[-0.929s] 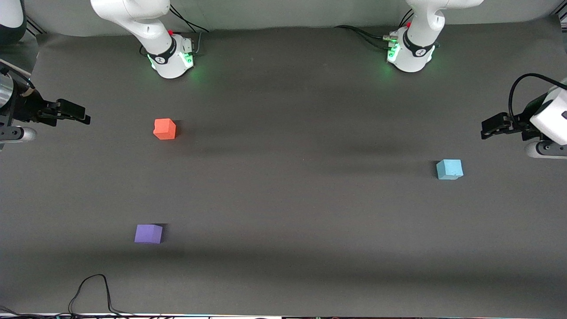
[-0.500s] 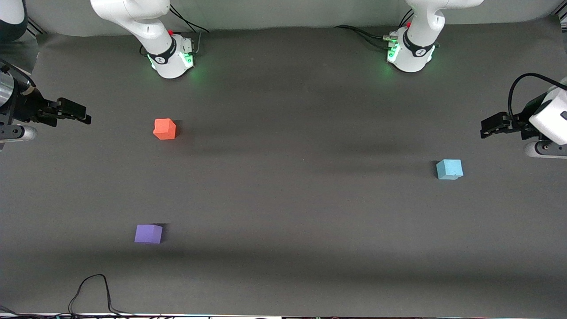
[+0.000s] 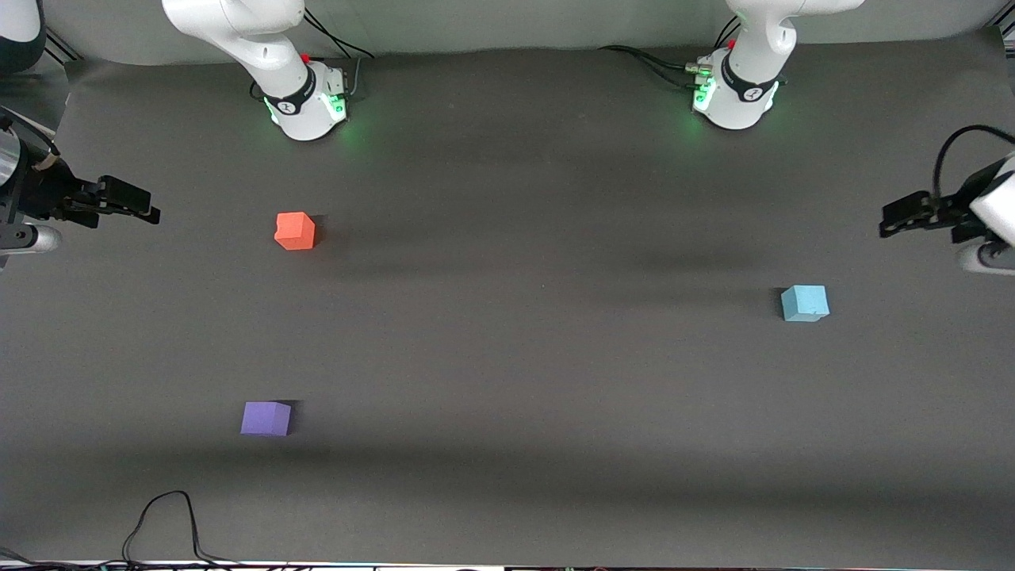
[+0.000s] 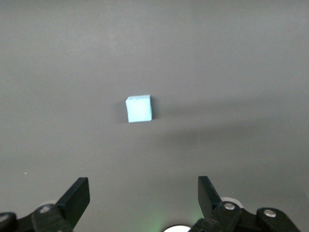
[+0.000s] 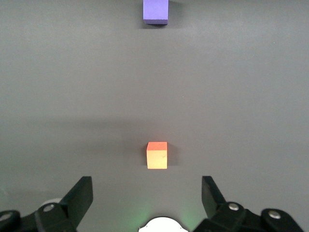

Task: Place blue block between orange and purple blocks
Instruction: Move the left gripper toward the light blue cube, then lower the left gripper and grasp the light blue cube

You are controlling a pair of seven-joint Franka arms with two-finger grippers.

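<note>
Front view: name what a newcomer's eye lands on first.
Three small cubes on the dark table: the orange block and, nearer the camera, the purple block sit toward the right arm's end, while the blue block lies alone toward the left arm's end. The open left pincer hangs by the blue block; the open right pincer waits at its end.

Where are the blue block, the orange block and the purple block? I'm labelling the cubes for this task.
blue block [image 3: 805, 303]: front view, middle of the cube.
orange block [image 3: 295, 231]: front view, middle of the cube.
purple block [image 3: 266, 419]: front view, middle of the cube.
</note>
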